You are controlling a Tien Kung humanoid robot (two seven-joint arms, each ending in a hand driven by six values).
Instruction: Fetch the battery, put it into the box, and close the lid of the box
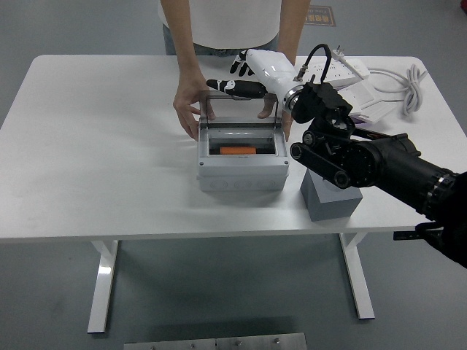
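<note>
Box [241, 173], grey plastic, centre of the bench [102, 146]: orange battery [238, 151] already inside, clear hinged lid [241, 109] upright, likely light, stiff and slick, best pushed at its top edge, where the right hand [244, 79] hovers, fingers spread, gripping nothing.

A white surface [95, 146] filled the frame's middle, standing on a grey floor [44, 292]. At its centre sat a grey box [241, 171]. Just right of that stood a grey block [332, 198]. In the upper right lay a white power strip [343, 69] and a coiled white cable [405, 84].
</note>
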